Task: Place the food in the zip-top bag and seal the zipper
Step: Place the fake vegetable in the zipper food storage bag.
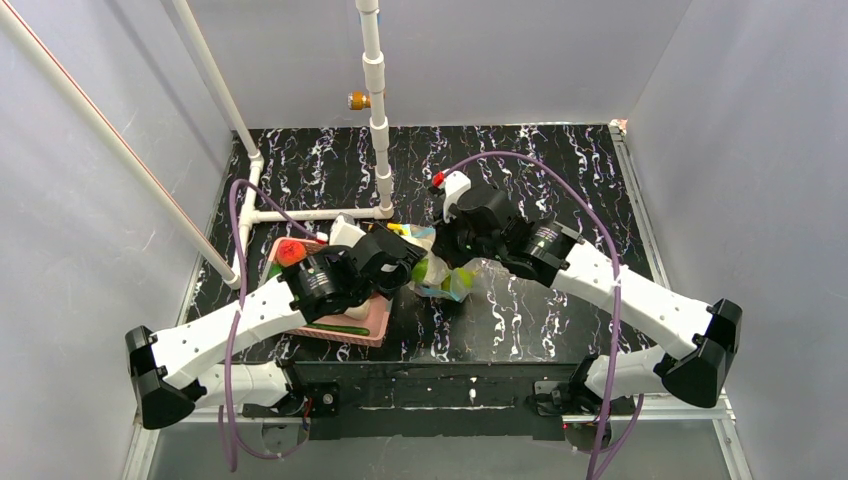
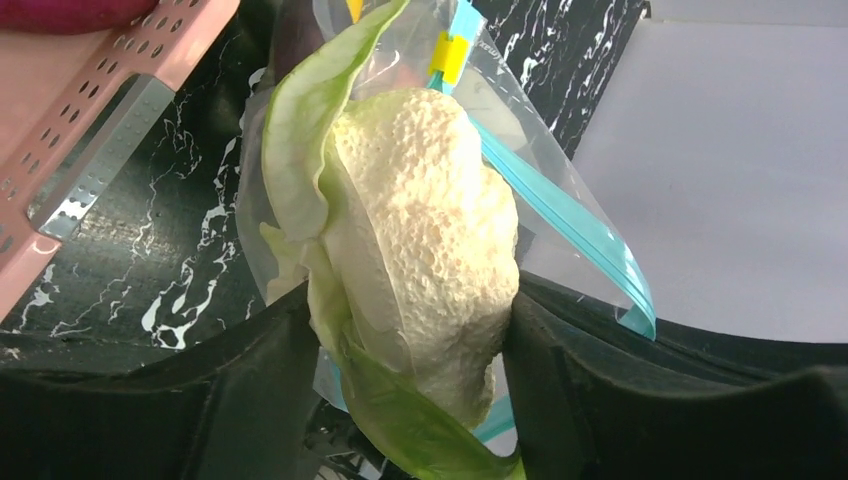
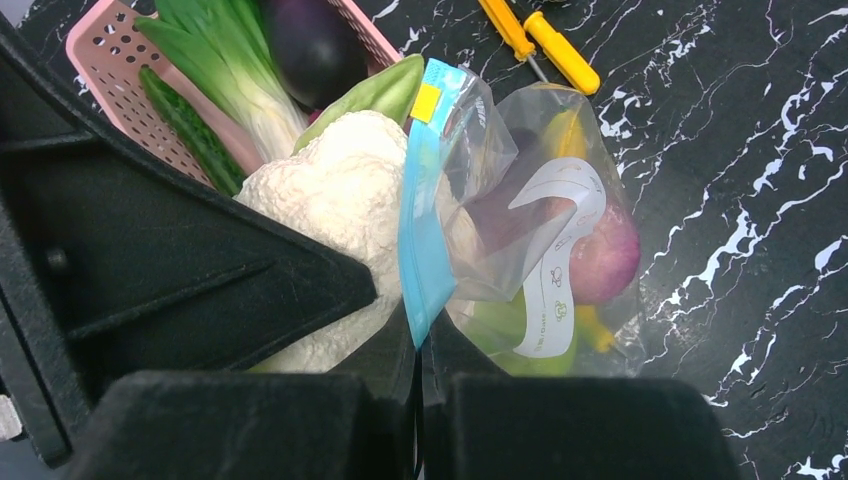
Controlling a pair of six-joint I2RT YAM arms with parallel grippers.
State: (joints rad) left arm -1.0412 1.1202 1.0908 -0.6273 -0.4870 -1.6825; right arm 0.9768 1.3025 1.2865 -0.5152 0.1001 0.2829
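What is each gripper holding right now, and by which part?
The left gripper holds the cauliflower by its sides. The right gripper pinches the bag by its teal zipper strip.

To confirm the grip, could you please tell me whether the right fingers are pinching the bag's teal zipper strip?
Yes, the teal zipper strip runs down between the shut right fingers, which clamp its lower end.
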